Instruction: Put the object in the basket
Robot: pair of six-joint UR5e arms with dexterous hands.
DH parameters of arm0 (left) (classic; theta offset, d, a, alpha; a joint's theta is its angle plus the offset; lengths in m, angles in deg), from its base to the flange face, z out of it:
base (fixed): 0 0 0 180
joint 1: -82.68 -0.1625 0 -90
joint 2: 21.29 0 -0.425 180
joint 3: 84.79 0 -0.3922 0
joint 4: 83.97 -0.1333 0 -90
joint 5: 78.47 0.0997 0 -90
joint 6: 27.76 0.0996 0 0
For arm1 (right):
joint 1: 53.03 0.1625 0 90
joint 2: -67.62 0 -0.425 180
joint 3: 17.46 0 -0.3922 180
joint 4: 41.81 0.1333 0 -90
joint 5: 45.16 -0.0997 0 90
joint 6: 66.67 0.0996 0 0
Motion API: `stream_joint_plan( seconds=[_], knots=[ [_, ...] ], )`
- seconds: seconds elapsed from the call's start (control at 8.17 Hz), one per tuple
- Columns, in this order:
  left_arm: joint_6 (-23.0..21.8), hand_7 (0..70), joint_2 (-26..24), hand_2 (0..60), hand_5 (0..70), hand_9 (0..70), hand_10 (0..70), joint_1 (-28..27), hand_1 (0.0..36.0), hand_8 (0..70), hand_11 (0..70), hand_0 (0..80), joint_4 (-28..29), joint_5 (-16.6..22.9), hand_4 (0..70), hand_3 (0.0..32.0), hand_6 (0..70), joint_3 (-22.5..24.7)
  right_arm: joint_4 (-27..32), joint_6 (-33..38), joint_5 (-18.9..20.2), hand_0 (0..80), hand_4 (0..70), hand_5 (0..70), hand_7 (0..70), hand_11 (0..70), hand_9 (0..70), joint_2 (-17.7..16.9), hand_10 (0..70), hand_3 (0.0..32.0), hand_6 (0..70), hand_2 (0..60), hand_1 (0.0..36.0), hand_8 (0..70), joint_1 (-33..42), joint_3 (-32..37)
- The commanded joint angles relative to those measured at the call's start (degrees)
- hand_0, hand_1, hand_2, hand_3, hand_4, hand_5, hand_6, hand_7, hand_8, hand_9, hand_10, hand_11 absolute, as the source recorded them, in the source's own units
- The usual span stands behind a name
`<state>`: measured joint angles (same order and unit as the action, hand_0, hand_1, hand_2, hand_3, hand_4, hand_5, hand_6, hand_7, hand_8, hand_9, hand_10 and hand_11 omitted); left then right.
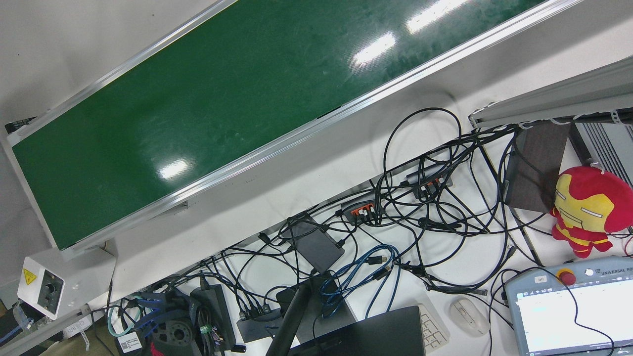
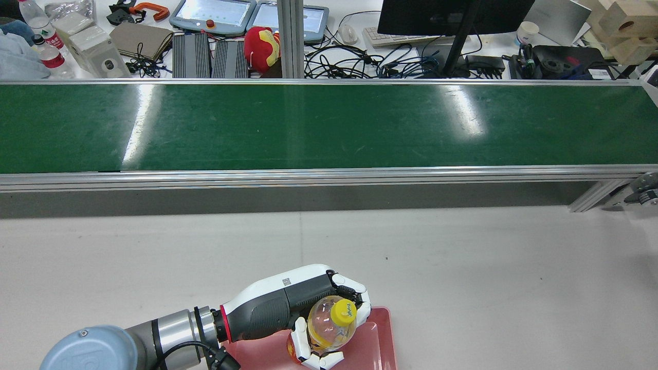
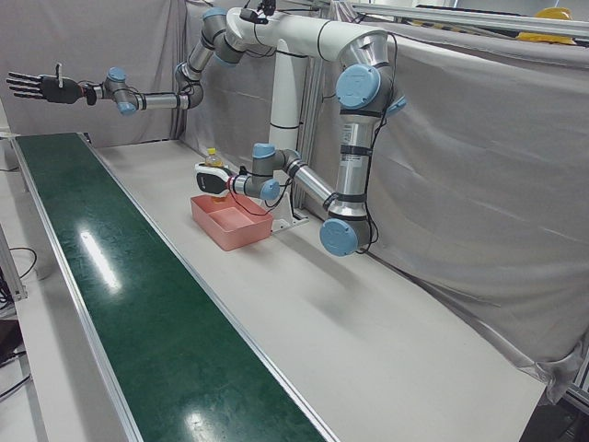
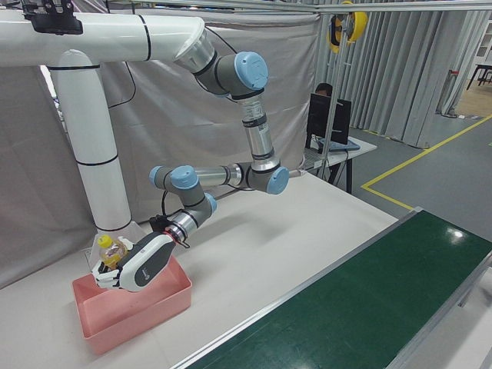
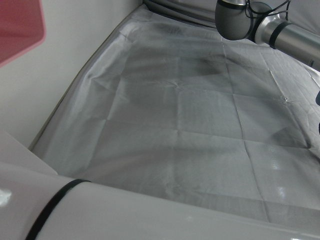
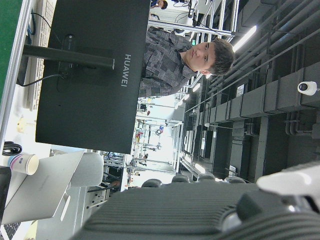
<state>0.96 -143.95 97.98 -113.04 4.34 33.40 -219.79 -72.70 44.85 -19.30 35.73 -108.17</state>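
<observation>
My left hand point(image 2: 288, 303) is shut on a clear bottle with a yellow cap point(image 2: 331, 326) and holds it upright just above the near part of the pink basket point(image 2: 378, 347). The right-front view shows the same hand point(image 4: 144, 265), the bottle point(image 4: 114, 250) over the basket's back corner, and the basket point(image 4: 154, 311). In the left-front view the bottle point(image 3: 214, 168) hangs over the basket point(image 3: 230, 226). My right hand point(image 3: 39, 87) is open with its fingers spread, held high and far off above the far end of the belt.
A long green conveyor belt point(image 2: 329, 126) runs across the table beyond the basket. Behind it is a desk with cables, a monitor point(image 2: 452, 15), teach pendants and a red plush toy point(image 2: 262, 46). Grey cloth hangs behind the arms point(image 3: 460, 184).
</observation>
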Motion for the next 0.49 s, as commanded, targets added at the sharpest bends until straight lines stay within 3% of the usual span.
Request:
stream_joint_plan(
  seconds=[0.0,0.12,0.24,0.37],
  knots=[
    [0.54,39.4,1.28,1.2,62.0,64.6,49.6,-0.10,13.7,48.8,70.0,58.5,1.46,0.16,37.0,0.0,26.7,-0.32,0.00,0.05,-0.01,0.0,0.0,0.0,0.0,0.0,0.0,0.00,0.0,0.0,0.0,0.0,0.0,0.0,0.00,0.00],
    [0.46,22.9,3.20,0.0,37.9,42.2,35.4,0.08,8.6,31.2,50.9,53.9,2.95,0.16,23.6,0.0,13.3,0.02,0.00,0.05,0.08,0.0,0.0,0.0,0.0,0.0,0.0,0.00,0.0,0.0,0.0,0.0,0.0,0.0,0.00,0.00],
    [0.37,11.3,8.09,0.0,25.7,24.5,24.2,0.08,6.8,18.0,36.2,51.5,7.32,0.16,13.2,0.0,5.6,0.29,0.00,-0.04,0.08,0.0,0.0,0.0,0.0,0.0,0.0,0.00,0.0,0.0,0.0,0.0,0.0,0.0,0.00,0.00],
    [0.37,9.5,13.80,0.0,25.7,19.8,21.2,0.08,6.7,14.6,32.1,51.7,11.97,0.07,5.4,0.0,3.5,1.16,0.00,-0.04,0.08,0.0,0.0,0.0,0.0,0.0,0.0,0.00,0.0,0.0,0.0,0.0,0.0,0.0,0.00,0.09]
  ],
)
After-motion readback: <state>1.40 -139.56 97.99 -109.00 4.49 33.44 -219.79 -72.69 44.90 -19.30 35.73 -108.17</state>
